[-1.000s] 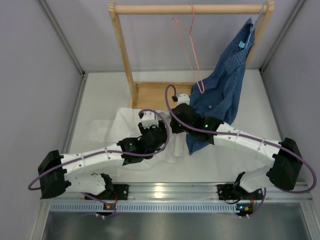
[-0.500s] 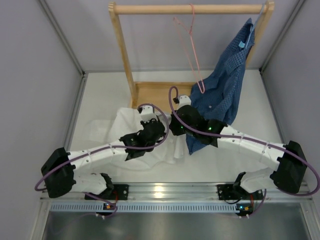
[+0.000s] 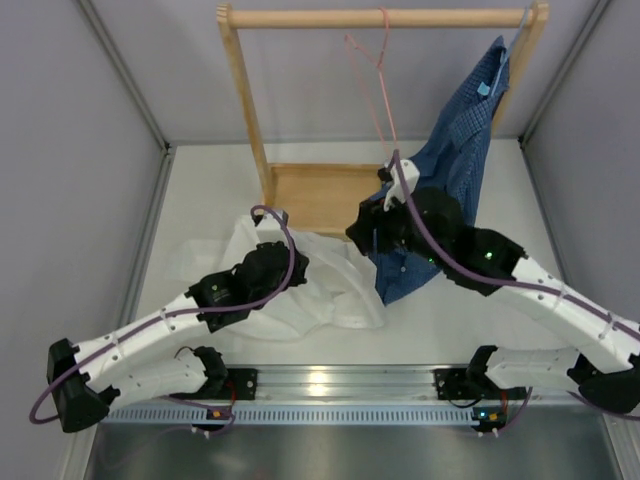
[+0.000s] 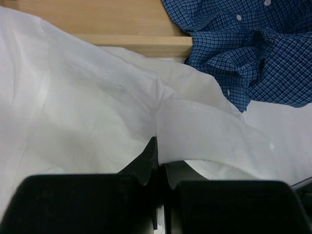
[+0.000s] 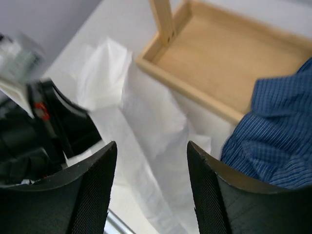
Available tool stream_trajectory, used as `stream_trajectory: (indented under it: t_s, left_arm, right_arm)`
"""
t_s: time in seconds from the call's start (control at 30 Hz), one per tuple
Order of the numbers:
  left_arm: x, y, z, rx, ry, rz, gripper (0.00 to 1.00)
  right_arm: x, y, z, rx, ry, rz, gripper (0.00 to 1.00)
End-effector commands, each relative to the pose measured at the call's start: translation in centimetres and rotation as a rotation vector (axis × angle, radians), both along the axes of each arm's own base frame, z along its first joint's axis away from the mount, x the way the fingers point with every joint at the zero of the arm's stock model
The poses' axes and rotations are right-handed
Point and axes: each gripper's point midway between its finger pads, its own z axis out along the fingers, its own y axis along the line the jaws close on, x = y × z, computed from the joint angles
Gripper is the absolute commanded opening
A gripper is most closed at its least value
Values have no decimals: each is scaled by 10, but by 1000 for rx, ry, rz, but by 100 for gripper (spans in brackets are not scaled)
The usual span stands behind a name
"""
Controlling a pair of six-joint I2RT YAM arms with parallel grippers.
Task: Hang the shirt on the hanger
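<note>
A fold of the white shirt (image 4: 87,107) is gripped by the closed left claw (image 4: 157,146). The right claw (image 5: 151,161) is spread open and empty, held above it.

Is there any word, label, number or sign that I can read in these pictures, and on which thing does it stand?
No text can be read.
The white shirt, blue checked shirt, pink hanger and wooden rack show no writing.
A small red mark on the left arm, seen in the right wrist view, is too blurred to read.
</note>
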Motion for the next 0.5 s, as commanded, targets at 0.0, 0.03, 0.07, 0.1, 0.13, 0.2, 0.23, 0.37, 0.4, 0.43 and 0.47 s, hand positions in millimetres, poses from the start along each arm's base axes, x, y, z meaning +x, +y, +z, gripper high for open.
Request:
stream_trajectory:
  t_s: [0.0,0.03,0.07,0.1,0.13,0.2,0.23,0.37,0.4,0.43,0.47]
  left_arm:
    - [-9,1,12,-5,1,-56,0]
    - [-10,2,14,-9,-2,-56,0]
    - [-10,2,14,-9,-5,-55,0]
    - [-9,2,13,-5,-2,-54,0]
    - [-9,1,11,-2,5,-54,0]
    - [-11,-3,6,4,22,-71,0]
    - [-11,-4,4,7,28,-74,0]
    - [-11,-8,-4,2,61,-68,0]
    - [-12,-9,-6,1,69,-71,0]
    - [-12,-10,-4,-4,69,-73,0]
    - [-11,-11,-4,-3,70,-74,0]
  right_arm:
    - [16,-46,81,-32,-167,-129,57]
    - [23,-50,87,-64,-181,-144,56]
    - [27,-55,95,-73,-191,-166,56]
    - [32,-66,121,-43,-222,-197,55]
    - [37,-70,121,-79,-222,-208,54]
    - [53,-80,139,-82,-241,-247,52]
    - [58,-86,138,-114,-240,-252,52]
    - [88,-86,129,-144,-186,-189,54]
    - [101,-88,122,-162,-169,-202,53]
    - [106,-87,120,-174,-168,-194,51]
    - [110,-86,115,-187,-156,-192,49]
